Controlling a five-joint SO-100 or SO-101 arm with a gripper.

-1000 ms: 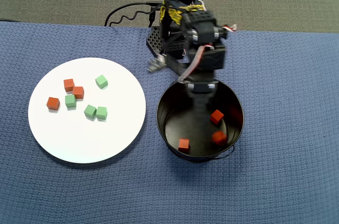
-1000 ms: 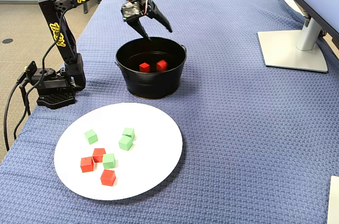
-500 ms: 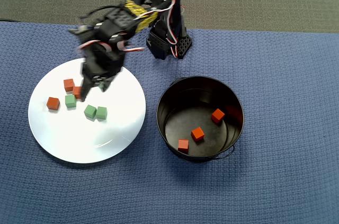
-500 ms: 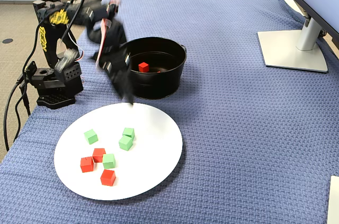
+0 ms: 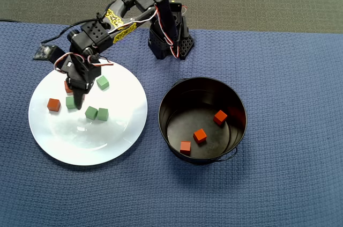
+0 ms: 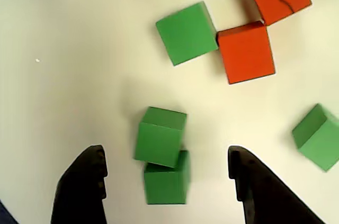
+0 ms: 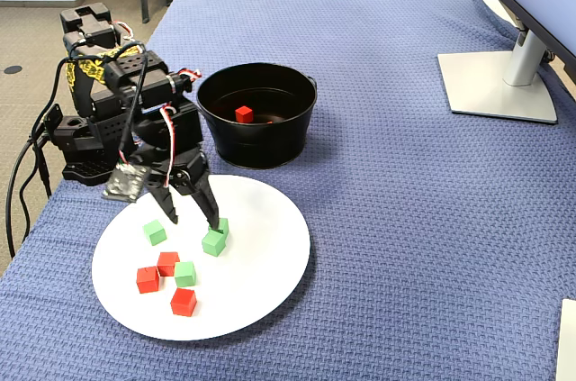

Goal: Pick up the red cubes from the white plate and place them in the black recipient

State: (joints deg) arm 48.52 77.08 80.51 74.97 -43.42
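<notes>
The white plate (image 5: 80, 136) (image 7: 252, 282) (image 6: 69, 75) carries three red cubes: one (image 5: 53, 104) lies alone, another (image 5: 68, 85) is half covered by the arm, and in the fixed view they sit together (image 7: 167, 263). In the wrist view, two red cubes (image 6: 246, 52) touch at the top right. My gripper (image 7: 195, 222) (image 6: 165, 152) (image 5: 79, 98) hangs open just over the plate, with two touching green cubes (image 6: 160, 136) (image 7: 213, 241) between its fingers. The black recipient (image 5: 202, 79) (image 7: 261, 147) holds three red cubes (image 5: 200, 135).
Two more green cubes (image 5: 102, 82) (image 5: 71, 102) lie on the plate near the red ones. The arm's base (image 5: 169, 44) (image 7: 90, 142) stands behind plate and bucket on the blue cloth. A monitor foot (image 7: 499, 84) is at the far right.
The arm swung from above the bucket over to the plate and came down low, gripper still open. One red cube in the bucket shifted and settled.
</notes>
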